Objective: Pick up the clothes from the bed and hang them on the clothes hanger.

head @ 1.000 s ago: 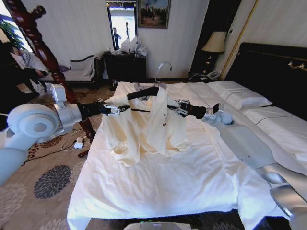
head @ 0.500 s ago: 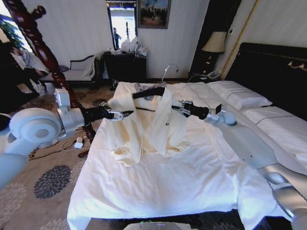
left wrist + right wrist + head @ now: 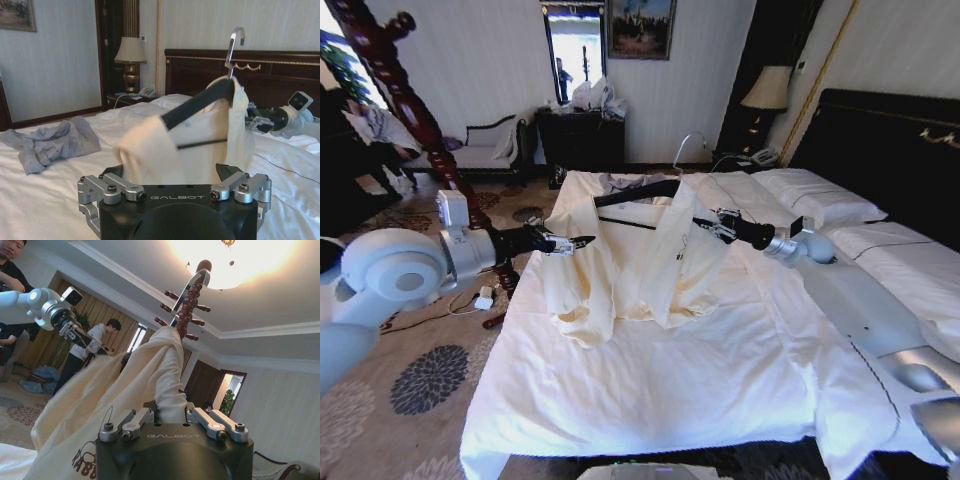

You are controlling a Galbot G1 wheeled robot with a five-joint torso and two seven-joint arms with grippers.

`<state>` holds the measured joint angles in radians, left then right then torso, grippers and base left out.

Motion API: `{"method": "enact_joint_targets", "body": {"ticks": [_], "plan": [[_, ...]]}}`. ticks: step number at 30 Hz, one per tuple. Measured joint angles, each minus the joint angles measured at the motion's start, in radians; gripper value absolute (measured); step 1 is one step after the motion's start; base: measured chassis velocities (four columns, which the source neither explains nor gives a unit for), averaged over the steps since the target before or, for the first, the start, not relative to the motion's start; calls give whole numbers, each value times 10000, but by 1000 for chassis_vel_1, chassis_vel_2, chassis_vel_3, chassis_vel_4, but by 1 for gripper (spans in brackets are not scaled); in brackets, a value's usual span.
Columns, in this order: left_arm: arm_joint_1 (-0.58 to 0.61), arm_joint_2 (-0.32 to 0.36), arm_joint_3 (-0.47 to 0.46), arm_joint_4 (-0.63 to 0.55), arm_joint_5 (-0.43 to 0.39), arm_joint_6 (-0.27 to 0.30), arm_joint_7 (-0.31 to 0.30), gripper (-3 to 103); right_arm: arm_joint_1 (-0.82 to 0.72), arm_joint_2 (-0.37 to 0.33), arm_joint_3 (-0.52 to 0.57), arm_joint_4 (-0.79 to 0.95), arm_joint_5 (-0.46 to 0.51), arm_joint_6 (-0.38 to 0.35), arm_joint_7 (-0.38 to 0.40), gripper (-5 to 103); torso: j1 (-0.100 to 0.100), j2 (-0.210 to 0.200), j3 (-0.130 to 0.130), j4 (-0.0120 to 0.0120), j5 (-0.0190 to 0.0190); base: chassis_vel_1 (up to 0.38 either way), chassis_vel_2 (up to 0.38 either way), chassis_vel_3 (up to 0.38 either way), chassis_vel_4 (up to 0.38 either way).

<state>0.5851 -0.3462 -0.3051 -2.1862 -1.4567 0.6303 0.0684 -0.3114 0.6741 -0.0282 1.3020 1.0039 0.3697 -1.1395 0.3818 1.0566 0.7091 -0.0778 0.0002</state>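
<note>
we see the cream shirt (image 3: 630,255) draped on the black coat hanger (image 3: 638,192), both held up above the white-sheeted bed (image 3: 650,390), with the shirt's lower folds resting on the sheet. the hanger's silver hook (image 3: 692,140) points up toward the far wall.

our right gripper (image 3: 718,226) reaches in from the headboard side, and in the right wrist view (image 3: 167,412) its fingers are closed on a fold of the cream fabric by the shoulder; a small dark print (image 3: 86,467) shows on the cloth just below.

our left gripper (image 3: 572,241) sits at the shirt's other edge, on the carpet side of the bed. in the left wrist view (image 3: 175,192) its fingers stand spread apart with the shirt just ahead of them, and we see nothing pinched between them.

a crumpled grey-blue garment (image 3: 47,142) lies flat on the sheet near the foot of the bed, apart from the shirt. the reddish-brown wooden pole stand (image 3: 395,80) rises beside the bed on our left, and a lamp (image 3: 765,95) stands by the black headboard (image 3: 890,150).
</note>
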Motion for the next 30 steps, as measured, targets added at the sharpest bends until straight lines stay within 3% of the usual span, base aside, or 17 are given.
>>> {"method": "enact_joint_targets", "body": {"ticks": [18,20,22,26,30], "plan": [[-41,-546,181,323,320,-147,-23,101,-81,190,4,476,-384,216,44,22,0,0,1,-1,-2,0,0,0,0],[-26,-604,188,317,243,-161,7,92,-62,209,-6,451,-389,224,38,21,0,0,1,1,-1,0,0,0,0],[-17,-616,177,319,221,-162,4,92,-55,209,-7,440,-389,225,38,21,0,0,1,2,-1,0,0,0,0],[69,-739,29,216,17,-172,-68,70,-6,199,-19,313,-401,244,99,21,0,0,0,0,-1,0,0,0,0],[124,-808,3,116,-8,-189,-140,59,9,186,-21,288,-414,258,153,21,0,0,0,0,-2,0,0,0,0]]}}
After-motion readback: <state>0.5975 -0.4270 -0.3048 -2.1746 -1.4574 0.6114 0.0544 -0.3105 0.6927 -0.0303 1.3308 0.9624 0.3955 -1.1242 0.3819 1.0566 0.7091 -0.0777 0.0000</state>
